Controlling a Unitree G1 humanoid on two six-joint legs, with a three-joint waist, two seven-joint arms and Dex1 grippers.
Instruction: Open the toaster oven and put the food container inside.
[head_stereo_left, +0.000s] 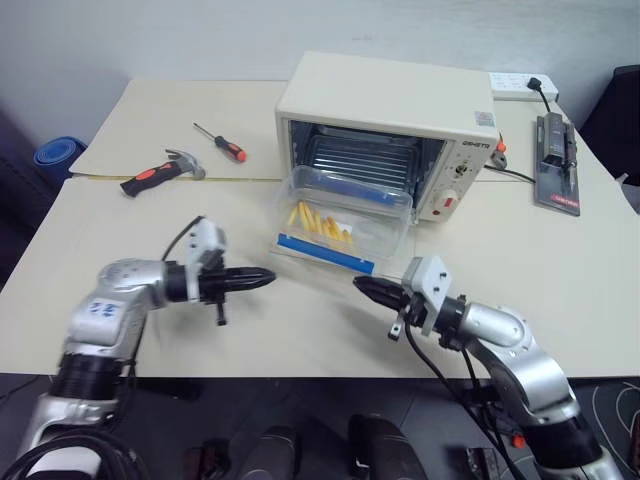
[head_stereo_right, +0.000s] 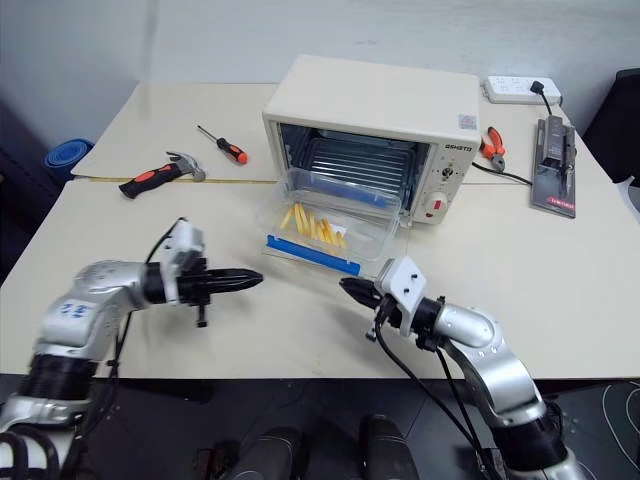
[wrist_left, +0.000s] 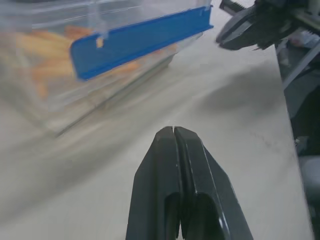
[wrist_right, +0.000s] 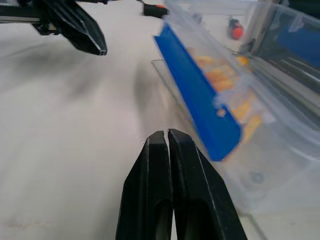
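Here, both grippers are seen empty, fingers pressed together.

The left gripper (head_stereo_left: 262, 277) and right gripper (head_stereo_left: 365, 288) are held over the table (head_stereo_left: 300, 330), tips facing, near the food container (head_stereo_left: 340, 215), which rests on the toaster oven (head_stereo_left: 390, 125)'s lowered door.

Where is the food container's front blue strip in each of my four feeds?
Left eye: blue strip, centre, before the toaster oven.
Right eye: centre.
Left wrist: upper middle.
Right wrist: centre-right, slanting.
Shared landmark: the yellow sticks behind the strip.
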